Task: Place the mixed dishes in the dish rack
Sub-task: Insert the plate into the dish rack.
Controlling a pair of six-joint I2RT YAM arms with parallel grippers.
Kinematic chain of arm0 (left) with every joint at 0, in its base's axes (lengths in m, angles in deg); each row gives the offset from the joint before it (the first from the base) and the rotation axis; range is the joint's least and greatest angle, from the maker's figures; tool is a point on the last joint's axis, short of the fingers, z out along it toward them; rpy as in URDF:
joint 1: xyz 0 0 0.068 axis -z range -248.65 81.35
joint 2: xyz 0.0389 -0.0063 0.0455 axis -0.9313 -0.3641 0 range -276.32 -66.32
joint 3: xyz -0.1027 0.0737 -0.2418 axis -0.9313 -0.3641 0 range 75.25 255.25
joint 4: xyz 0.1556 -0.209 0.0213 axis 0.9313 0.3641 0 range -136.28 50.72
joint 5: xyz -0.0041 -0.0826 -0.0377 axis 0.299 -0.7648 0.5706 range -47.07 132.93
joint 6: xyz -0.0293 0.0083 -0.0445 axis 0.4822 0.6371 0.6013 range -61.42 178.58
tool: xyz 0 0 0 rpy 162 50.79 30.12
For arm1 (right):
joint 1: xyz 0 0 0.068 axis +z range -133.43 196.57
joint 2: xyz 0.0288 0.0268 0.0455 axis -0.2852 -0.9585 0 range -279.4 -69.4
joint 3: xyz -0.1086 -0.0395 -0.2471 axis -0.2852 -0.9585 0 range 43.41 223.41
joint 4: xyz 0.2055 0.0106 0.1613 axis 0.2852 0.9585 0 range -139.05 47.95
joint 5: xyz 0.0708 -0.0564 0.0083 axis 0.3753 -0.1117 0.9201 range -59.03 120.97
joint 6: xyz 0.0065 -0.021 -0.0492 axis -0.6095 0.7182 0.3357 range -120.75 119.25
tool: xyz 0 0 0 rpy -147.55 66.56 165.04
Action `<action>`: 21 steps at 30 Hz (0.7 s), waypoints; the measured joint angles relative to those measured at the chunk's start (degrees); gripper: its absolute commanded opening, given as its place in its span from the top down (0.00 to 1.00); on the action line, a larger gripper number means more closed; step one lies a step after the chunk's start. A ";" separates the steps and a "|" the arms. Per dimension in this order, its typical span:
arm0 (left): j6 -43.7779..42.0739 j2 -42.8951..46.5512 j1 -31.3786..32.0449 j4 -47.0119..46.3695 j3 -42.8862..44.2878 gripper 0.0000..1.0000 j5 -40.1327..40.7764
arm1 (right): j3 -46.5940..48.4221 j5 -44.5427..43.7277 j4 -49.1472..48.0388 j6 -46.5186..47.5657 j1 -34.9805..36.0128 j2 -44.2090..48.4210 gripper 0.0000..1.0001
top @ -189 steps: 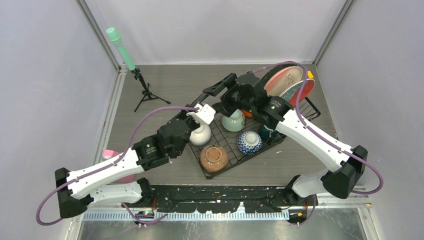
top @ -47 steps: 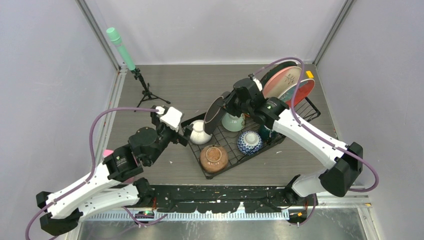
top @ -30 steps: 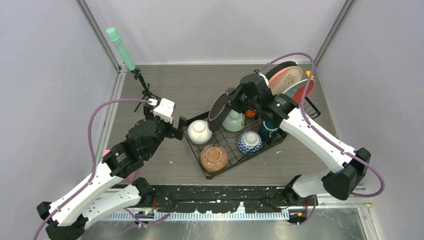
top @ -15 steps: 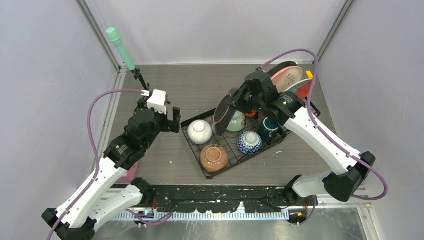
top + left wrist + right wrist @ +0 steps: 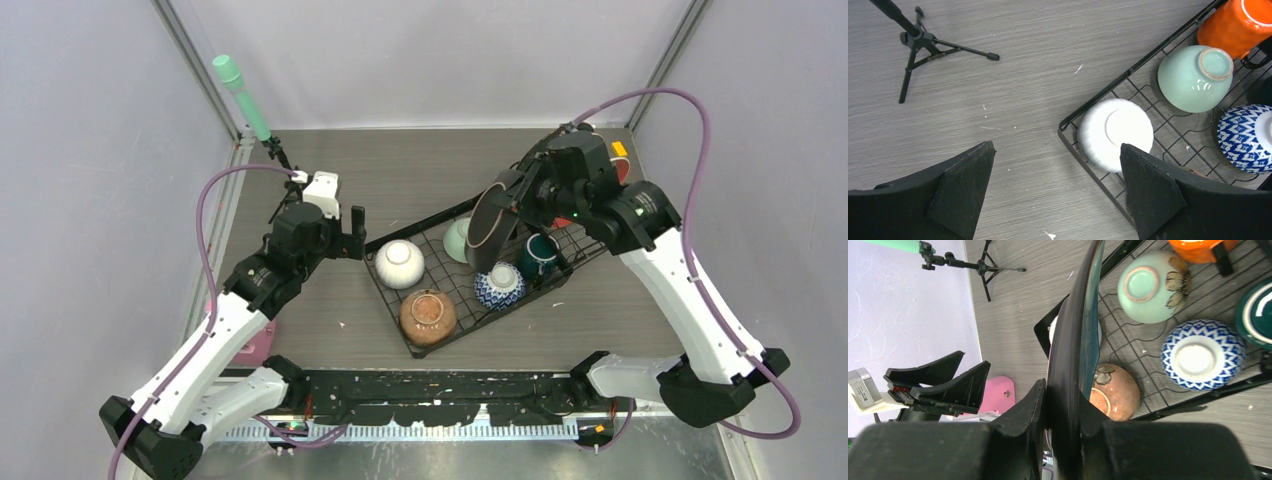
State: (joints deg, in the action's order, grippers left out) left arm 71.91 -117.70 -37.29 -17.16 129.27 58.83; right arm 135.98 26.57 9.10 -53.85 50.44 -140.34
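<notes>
My right gripper (image 5: 520, 195) (image 5: 1060, 390) is shut on the rim of the large dark teal plate (image 5: 488, 222) (image 5: 1075, 340), which hangs on edge above the black wire dish rack (image 5: 385, 300). Upside down on the rack's flat tray lie the white bowl (image 5: 398, 263) (image 5: 1115, 132), brown bowl (image 5: 428, 315), blue-patterned bowl (image 5: 497, 285) and mint-green bowl (image 5: 1194, 75). The dark teal mug (image 5: 540, 255) and orange mug (image 5: 1233, 25) stand beyond them. My left gripper (image 5: 345, 235) (image 5: 1057, 146) is open and empty above the table, beside the rack's left rim.
A mint-green cylinder on a black tripod (image 5: 245, 95) stands at the back left. A small pink block (image 5: 998, 395) sits near the left arm's base. Grey walls close in the table on three sides.
The right gripper has carried the teal plate up and to the right over the rack. The left arm has drawn back left, away from the white bowl, staying open.
</notes>
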 measured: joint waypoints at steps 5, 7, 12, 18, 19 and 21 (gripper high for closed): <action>0.11 -0.39 -0.59 0.00 0.00 0.00 -1.03 | 1.64 0.83 3.93 1.84 -2.43 1.66 1.00; 0.22 -0.59 -0.74 0.00 0.00 0.00 -1.38 | 1.73 1.62 4.68 2.27 -3.21 1.81 1.00; 0.52 -0.74 -1.14 0.00 0.00 0.00 -1.97 | 1.79 3.93 6.45 3.28 -4.28 1.81 1.00; 1.42 -0.79 -1.77 0.02 0.00 0.00 -2.25 | 1.90 4.70 7.87 3.74 -4.48 1.81 1.00; 1.51 -0.83 -1.81 0.02 0.00 0.00 -2.27 | 1.92 4.70 7.98 3.76 -4.48 1.81 1.00; 1.66 -0.96 -1.95 0.04 0.00 0.00 -2.38 | 1.97 4.68 8.26 3.85 -4.48 1.81 1.00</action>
State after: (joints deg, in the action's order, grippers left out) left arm 73.57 -118.66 -39.24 -17.11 129.27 56.45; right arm 137.95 31.24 17.37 -50.00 45.96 -138.53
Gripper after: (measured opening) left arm 0.994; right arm 0.228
